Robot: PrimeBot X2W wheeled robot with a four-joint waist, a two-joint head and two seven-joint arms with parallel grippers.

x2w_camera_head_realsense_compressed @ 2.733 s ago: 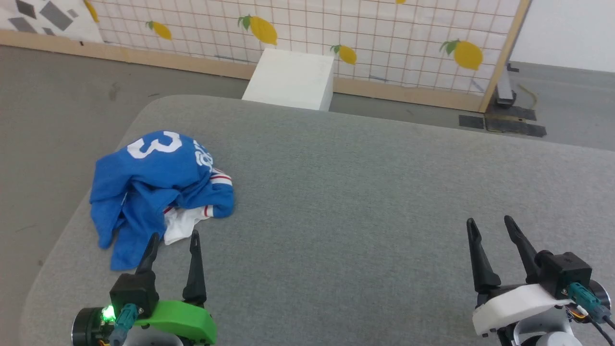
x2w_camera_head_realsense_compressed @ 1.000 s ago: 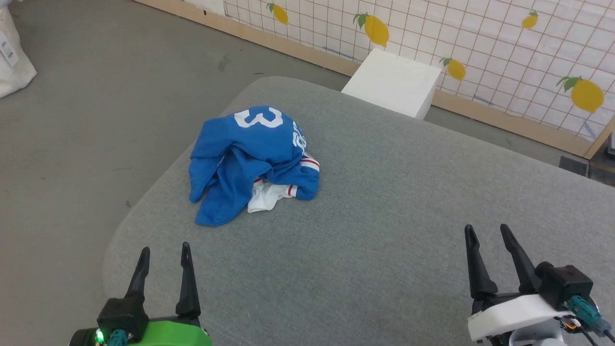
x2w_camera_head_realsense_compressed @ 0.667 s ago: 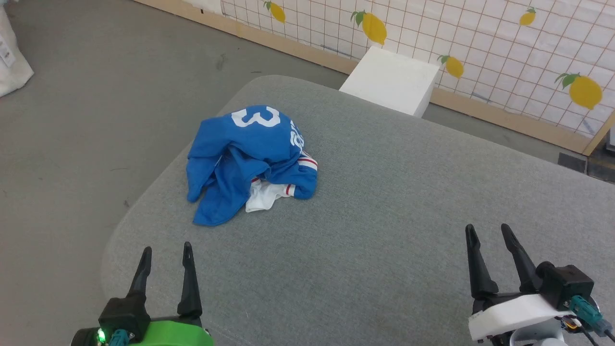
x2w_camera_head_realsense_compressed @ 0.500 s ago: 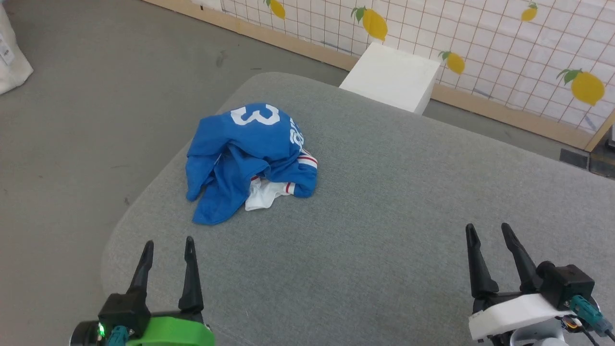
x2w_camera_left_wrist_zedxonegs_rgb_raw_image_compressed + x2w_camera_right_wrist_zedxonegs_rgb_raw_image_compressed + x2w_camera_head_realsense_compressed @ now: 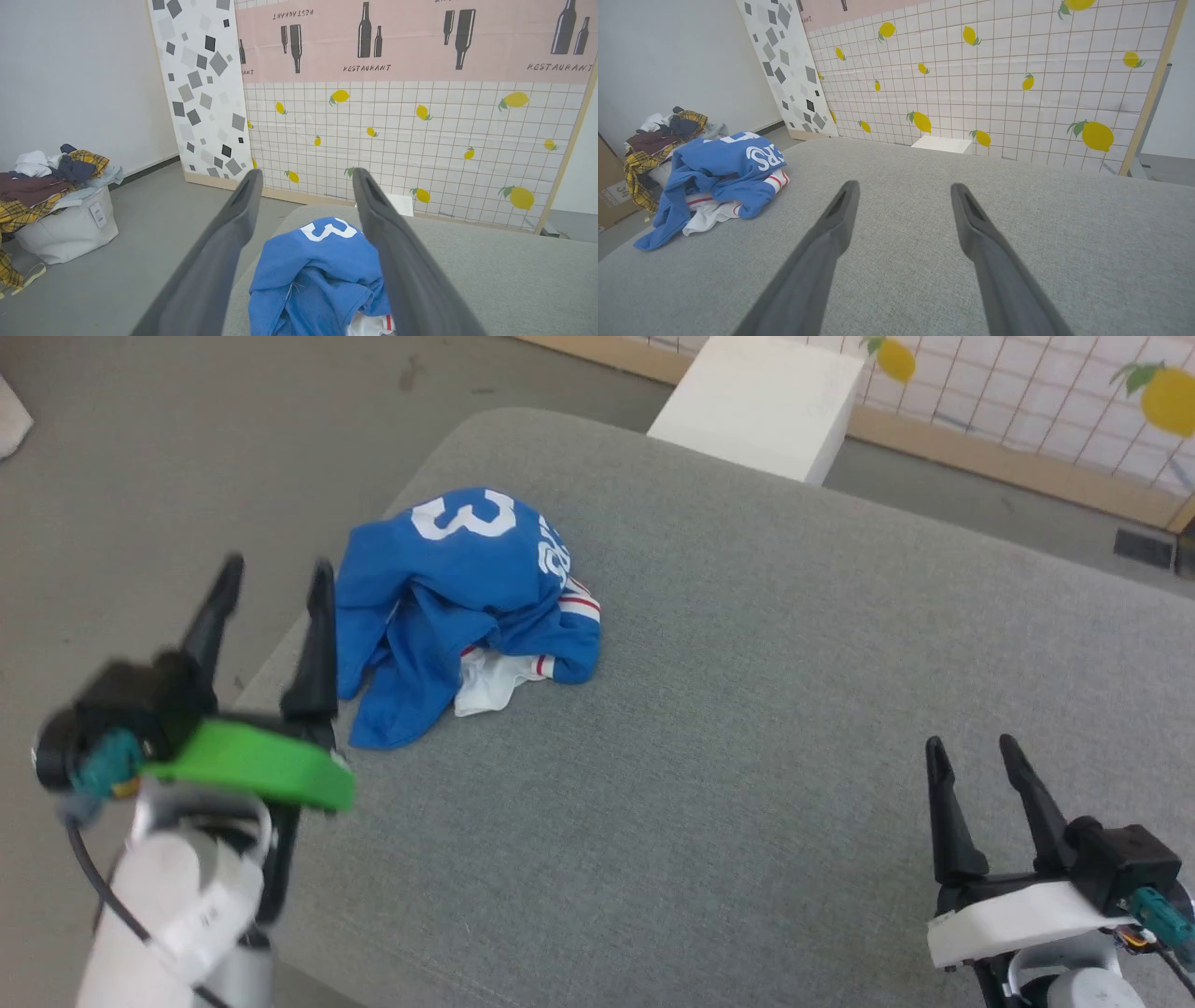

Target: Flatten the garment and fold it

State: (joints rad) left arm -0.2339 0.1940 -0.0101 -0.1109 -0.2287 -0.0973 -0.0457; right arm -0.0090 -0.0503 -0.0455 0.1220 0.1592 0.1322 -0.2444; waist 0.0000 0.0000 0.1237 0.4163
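Jaws on both arms spread wide, nothing held; left arm nearer.
Left gripper (image 5: pixel 277 563) hangs just beside garment (image 5: pixel 448 588), a crumpled heap ahead and slightly right, at pad (image 5: pixel 747 709) left edge; right gripper (image 5: pixel 971 741) well apart.

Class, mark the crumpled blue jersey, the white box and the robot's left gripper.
Crumpled royal-blue jersey (image 5: pixel 448 581): head view, blue panel below the number.
Plain white box (image 5: pixel 761 401): head view, its middle.
Left gripper, dark-fingered (image 5: pixel 277 563): head view, midway between fingertips.
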